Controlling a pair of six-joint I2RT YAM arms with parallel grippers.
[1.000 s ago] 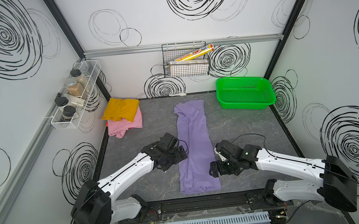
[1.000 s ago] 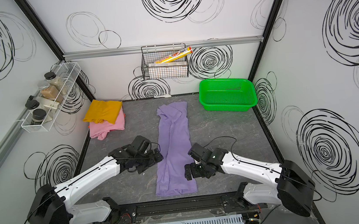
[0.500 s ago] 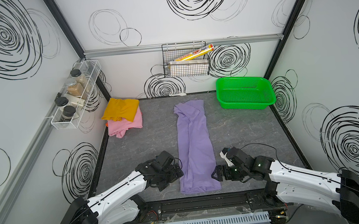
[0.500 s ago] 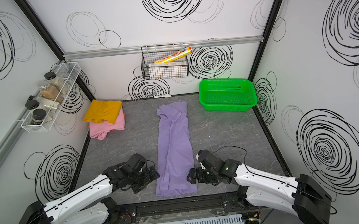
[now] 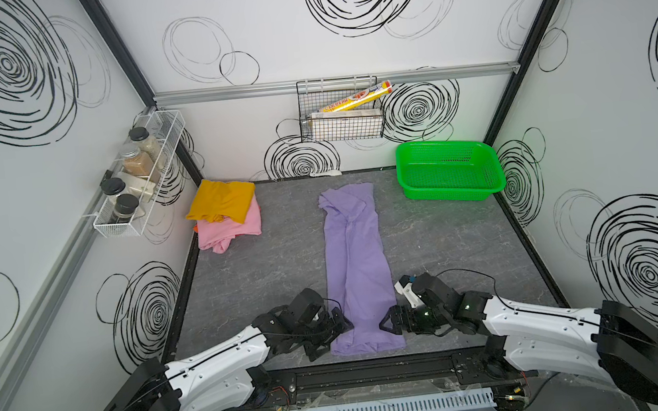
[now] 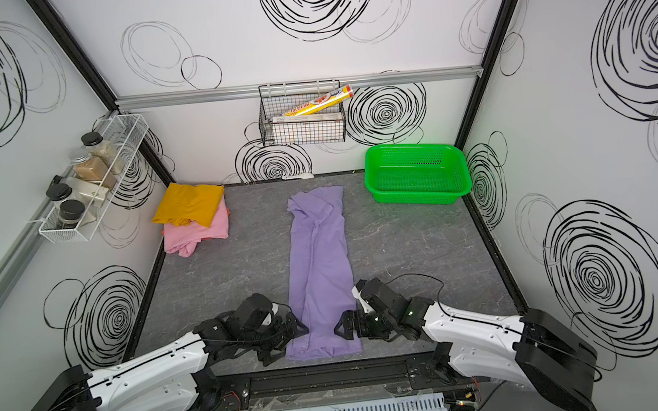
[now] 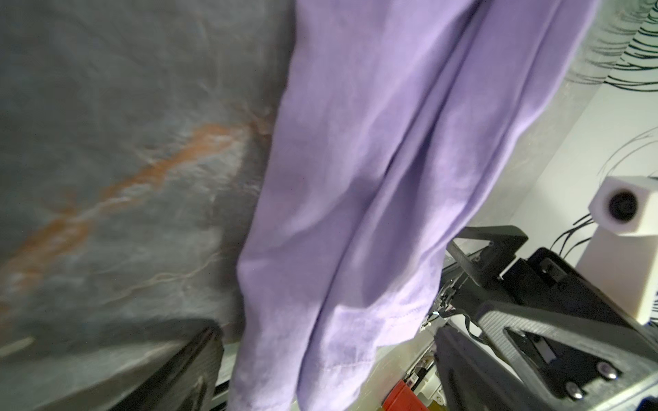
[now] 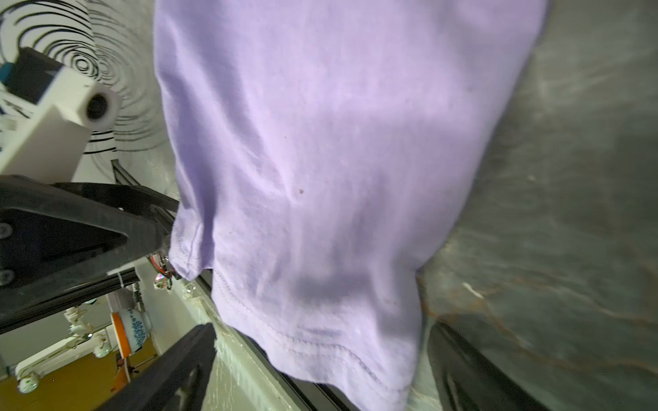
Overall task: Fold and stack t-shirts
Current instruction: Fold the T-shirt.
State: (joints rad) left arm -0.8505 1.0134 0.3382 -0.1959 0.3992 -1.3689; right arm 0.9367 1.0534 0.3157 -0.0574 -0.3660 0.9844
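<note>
At the near edge of the grey table (image 5: pixel 267 271), the left jaws and the right jaws are seen spread wide, facing each other across the near hem of the lavender t-shirt (image 5: pixel 356 262). Nothing is pinched by either pair. The left jaws are set low at the hem's left corner, just beside the cloth; from the left wrist view the fabric (image 7: pixel 374 178) is seen lying between the two spread black fingers (image 7: pixel 192 366), and contact cannot be told. The right jaws are placed at the hem's right corner, and in the right wrist view the stitched hem (image 8: pixel 320 320) is seen lying between the two spread fingers (image 8: pixel 171 370). The white left arm (image 5: pixel 217 351) and the white right arm (image 5: pixel 539 318) are stretched low from the near rail toward the shirt. From between the two pairs of jaws the lavender t-shirt is laid flat on the table as one long narrow strip running away from them, its sides folded inward and its collar end farthest off. Well beyond the left jaws, in the far corner on their outer side, the mustard-yellow t-shirt (image 5: pixel 222 201) is stacked folded on the pink t-shirt (image 5: pixel 234 231). Well beyond the right jaws, in the opposite far corner, a green basket (image 5: pixel 450 189) is set on the table. Farther off, a wire rack (image 5: pixel 342 130) holding a yellow box is hung on the back wall, and a white shelf (image 5: pixel 121 228) of jars is fixed to the side wall.
</note>
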